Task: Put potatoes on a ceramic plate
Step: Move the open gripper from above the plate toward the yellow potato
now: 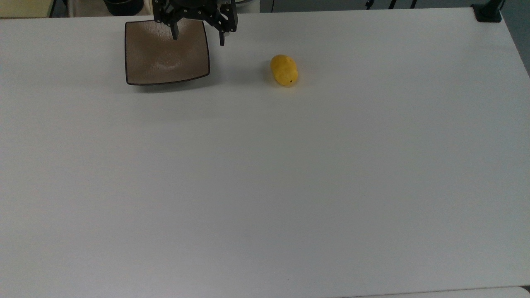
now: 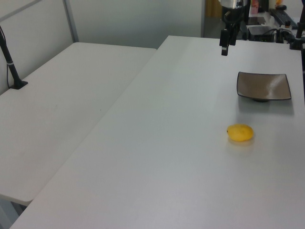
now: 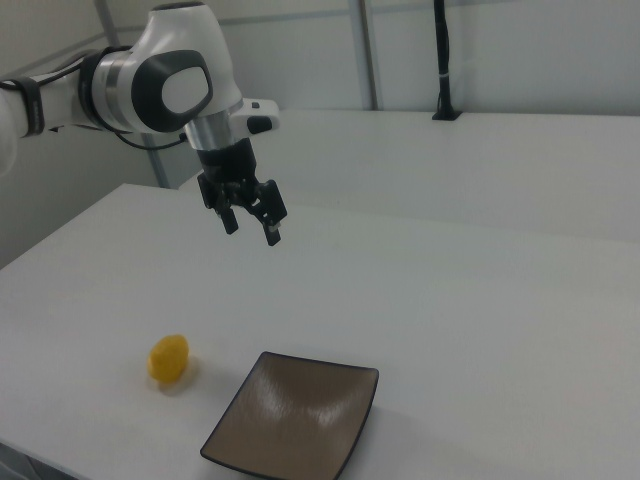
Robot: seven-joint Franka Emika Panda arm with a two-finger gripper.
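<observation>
White table (image 1: 265, 186), potato (image 1: 284, 70) beside plate (image 1: 165, 62), claw (image 3: 251, 226) spread, arm top-cropped.

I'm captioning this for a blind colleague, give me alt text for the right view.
A white robot arm holds its open black gripper in the air above a white table, holding nothing. Near the table's front edge a yellow potato lies on the bare surface, just to the right view's left of an empty square brown plate.
</observation>
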